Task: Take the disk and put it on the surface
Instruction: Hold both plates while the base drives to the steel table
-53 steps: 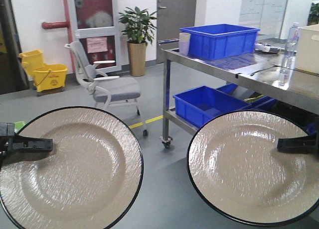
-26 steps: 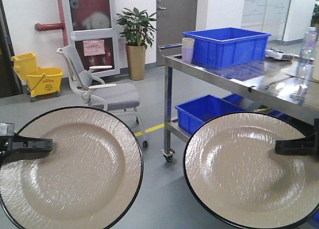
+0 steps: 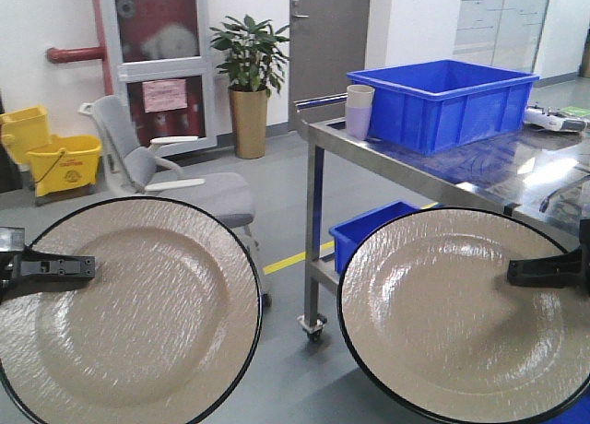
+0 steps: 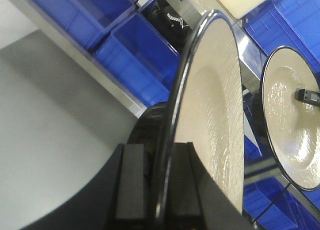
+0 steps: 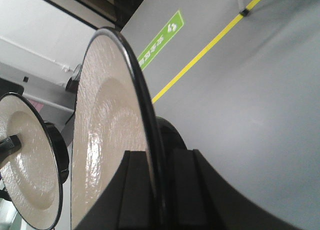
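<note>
Grip comes first: our left gripper [image 4: 159,182] is clenched on the black rim of the left disk [image 3: 129,313], one finger on each face, and our right gripper [image 5: 157,187] is clamped in the same way on the rim of the right disk [image 3: 461,313]. Both disks are large beige plates, held in the air in front of us, side by side and apart from each other. Their hollow faces are turned to the front camera, and the grey floor [image 3: 295,221] is behind them. The right disk hangs near the edge of the surface [image 3: 479,170], the shiny metal tabletop that carries a blue crate [image 3: 442,101] and cups [image 3: 359,111]. No part of it is over the metal. So we judge that the grabbing is done and the placing is not, as no disk touches the tabletop. What is left is to bring each disk above a free part of the metal, to lower it and to release.
</note>
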You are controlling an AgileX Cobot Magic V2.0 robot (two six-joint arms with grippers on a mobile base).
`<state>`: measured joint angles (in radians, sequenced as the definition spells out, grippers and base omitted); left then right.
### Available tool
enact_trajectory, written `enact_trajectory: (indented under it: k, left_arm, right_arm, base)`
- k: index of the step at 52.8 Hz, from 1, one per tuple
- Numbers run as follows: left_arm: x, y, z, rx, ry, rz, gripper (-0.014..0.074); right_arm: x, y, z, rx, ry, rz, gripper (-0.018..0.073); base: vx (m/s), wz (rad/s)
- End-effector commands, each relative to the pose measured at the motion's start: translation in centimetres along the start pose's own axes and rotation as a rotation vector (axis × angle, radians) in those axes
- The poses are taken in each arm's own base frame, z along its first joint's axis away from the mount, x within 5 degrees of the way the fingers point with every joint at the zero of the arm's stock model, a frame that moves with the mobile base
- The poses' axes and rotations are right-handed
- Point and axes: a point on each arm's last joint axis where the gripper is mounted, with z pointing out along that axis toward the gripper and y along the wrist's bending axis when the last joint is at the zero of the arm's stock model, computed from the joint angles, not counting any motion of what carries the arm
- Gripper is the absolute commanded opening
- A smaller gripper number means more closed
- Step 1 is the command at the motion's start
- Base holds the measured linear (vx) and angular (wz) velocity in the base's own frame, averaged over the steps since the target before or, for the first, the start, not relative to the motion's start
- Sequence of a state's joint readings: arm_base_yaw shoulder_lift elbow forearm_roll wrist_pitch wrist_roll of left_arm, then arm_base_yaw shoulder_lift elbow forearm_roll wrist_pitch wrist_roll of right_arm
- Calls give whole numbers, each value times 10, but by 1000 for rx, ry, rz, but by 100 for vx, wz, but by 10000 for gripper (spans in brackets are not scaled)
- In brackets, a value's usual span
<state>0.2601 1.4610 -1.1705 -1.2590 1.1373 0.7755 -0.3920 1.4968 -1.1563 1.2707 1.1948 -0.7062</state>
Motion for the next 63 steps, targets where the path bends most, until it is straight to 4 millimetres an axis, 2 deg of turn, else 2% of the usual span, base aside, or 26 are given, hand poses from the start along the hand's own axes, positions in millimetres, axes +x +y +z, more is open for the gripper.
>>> enact_trajectory:
  k: [1, 26, 63]
  left_arm:
    - [-13, -29, -12, 112, -108, -3, -8]
    - [-13, -29, -12, 111, -108, -3, -8]
    - [-13, -29, -12, 108, -111, -3, -8]
  right_arm:
    - [-8, 30, -12, -123, -80, -22, -9]
    - [-8, 30, -12, -123, -81, -22, -9]
    - [-8, 30, -12, -122, -83, -22, -9]
  base:
    - [54, -19]
    - [53, -34]
    - [38, -63]
